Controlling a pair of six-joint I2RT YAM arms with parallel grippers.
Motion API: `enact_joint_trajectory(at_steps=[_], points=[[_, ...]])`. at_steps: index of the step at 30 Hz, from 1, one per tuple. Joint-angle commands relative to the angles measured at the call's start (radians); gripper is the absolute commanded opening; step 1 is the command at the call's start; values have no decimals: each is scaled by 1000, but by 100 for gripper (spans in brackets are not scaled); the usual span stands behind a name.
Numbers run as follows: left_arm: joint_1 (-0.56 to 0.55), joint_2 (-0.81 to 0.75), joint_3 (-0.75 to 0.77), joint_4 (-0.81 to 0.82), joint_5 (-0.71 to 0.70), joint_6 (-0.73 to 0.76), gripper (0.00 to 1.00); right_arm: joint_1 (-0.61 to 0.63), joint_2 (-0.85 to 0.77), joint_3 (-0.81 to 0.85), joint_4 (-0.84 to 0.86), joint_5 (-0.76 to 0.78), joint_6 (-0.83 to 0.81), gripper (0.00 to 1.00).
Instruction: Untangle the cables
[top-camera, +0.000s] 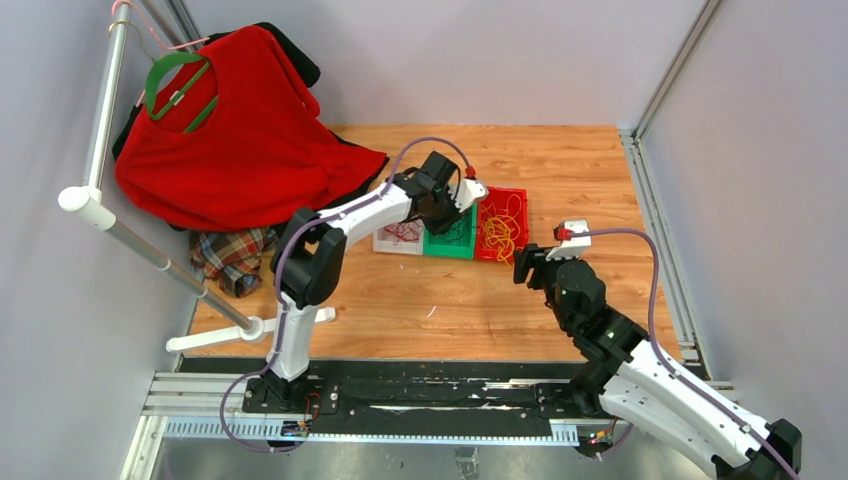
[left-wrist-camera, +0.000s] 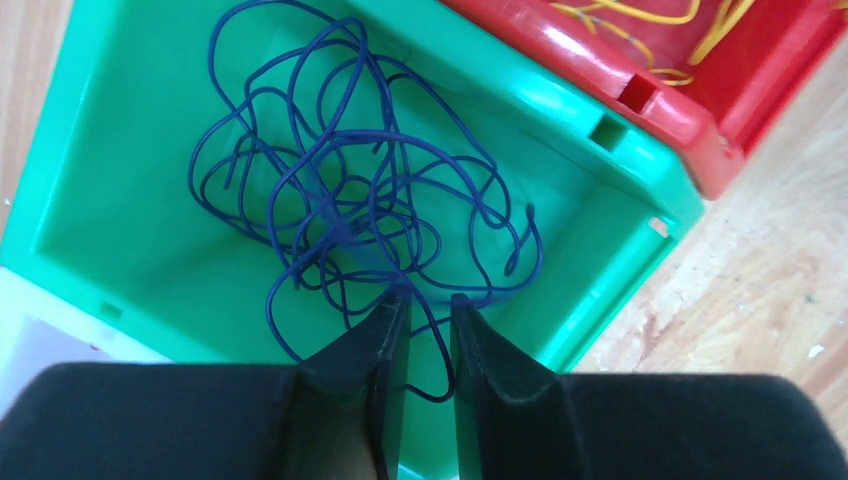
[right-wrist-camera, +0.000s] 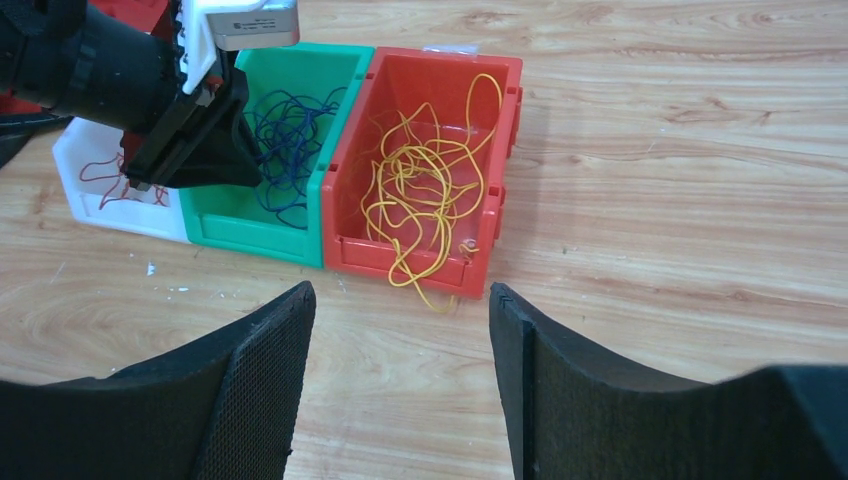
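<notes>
So my left gripper (left-wrist-camera: 428, 300) sits low-centre over the green bin (left-wrist-camera: 120, 150), jaws barely cracked, pinching nothing, dark blue cable (left-wrist-camera: 340, 190) heaped inside alone. My right gripper (right-wrist-camera: 400, 292) gapes wide and empty at bottom-middle, parked clear I'd guess; yellow cable (right-wrist-camera: 425, 190) lies in the red bin (right-wrist-camera: 450, 58) above.

A pale wooden tabletop (top-camera: 520, 300) sits boxed in by plain grey walls (top-camera: 450, 50) and aluminium corner posts (top-camera: 677, 60), evenly lit. At left, a white clothes rail (top-camera: 101, 130) carries a red shirt (top-camera: 250, 150) on a green hanger (top-camera: 160, 72), above a crumpled plaid cloth (top-camera: 232, 255).
</notes>
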Motion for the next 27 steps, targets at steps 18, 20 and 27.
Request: enact_joint_trajectory(at_steps=[18,20,27], points=[[21,-362,268,-454,21,-75,98,-115,93,236,-208,42,-30,71],[77,-445,197,-431,22,-91,98,-159,129,249,-261,92,6,71],[478,-769,-350,-74,119,-142,98,-401,262,149,-251,322,117,71]])
